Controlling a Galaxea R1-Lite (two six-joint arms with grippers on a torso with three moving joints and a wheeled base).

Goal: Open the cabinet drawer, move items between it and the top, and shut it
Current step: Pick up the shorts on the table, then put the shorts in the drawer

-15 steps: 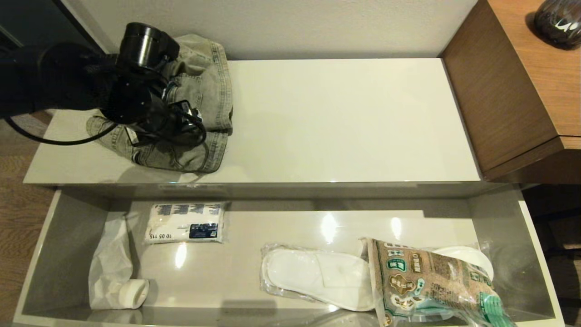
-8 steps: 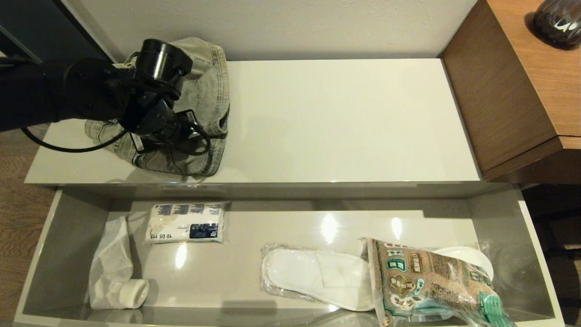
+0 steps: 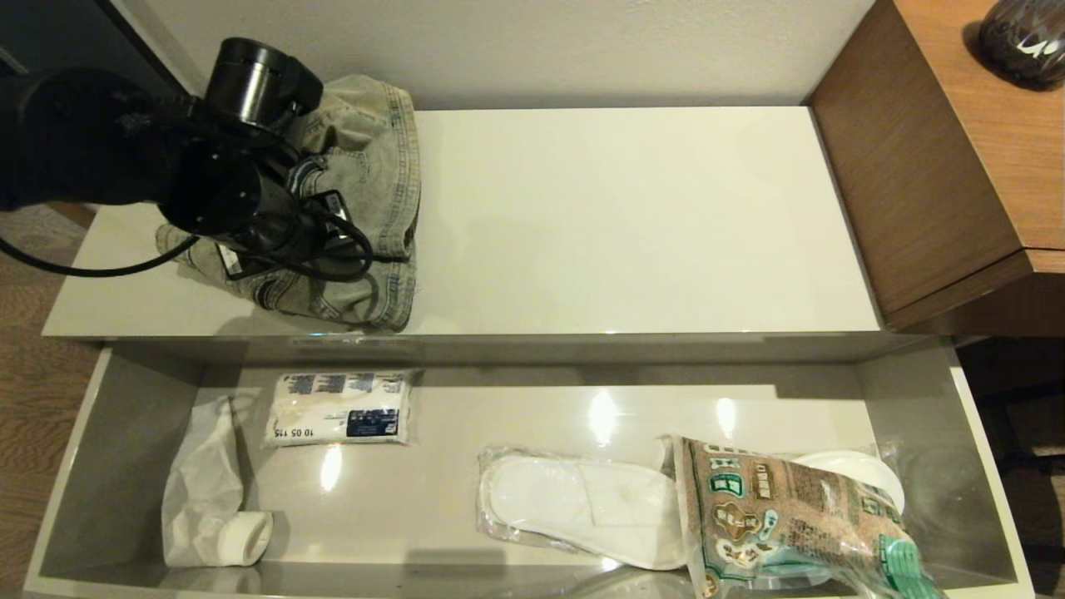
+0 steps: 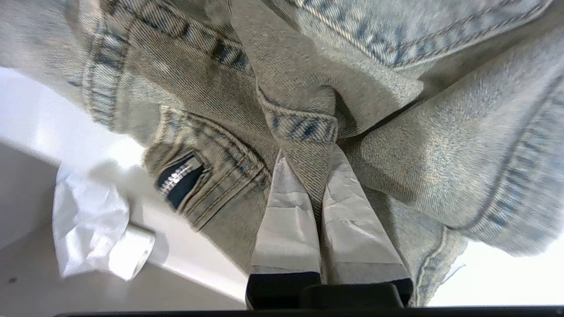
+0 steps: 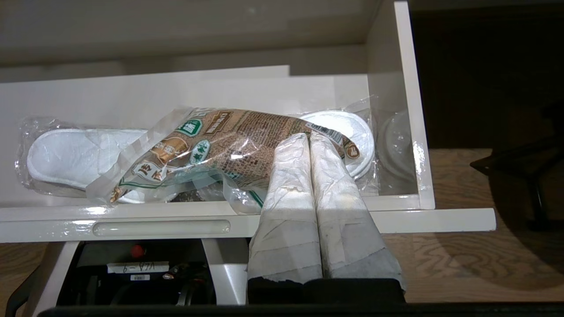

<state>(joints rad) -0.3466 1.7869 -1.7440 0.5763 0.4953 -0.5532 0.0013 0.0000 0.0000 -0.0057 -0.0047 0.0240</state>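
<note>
Since a second ago the left gripper (image 4: pixel 321 185) has shut on the jacket (image 3: pixel 366 175) and drawn it slightly toward the front edge of the top (image 3: pixel 624 225). Its fingers (image 4: pixel 286 220) pinch a fold of denim between them, seen plainly from the left wrist. The jacket lies at the top's left end, bunched under the arm. The drawer (image 3: pixel 982 466) stands fully open, so that step looks done. The slipper pack (image 3: pixel 582 507) lies inside, partly under a snack bag (image 3: pixel 790 524); a tissue pack (image 3: pixel 341 408) sits further left. The right gripper (image 5: pixel 310 163) hangs before the drawer's right end, fingers pressed together, holding nothing. Left, I'd judge: jacket in, slippers out, drawer closed.
</note>
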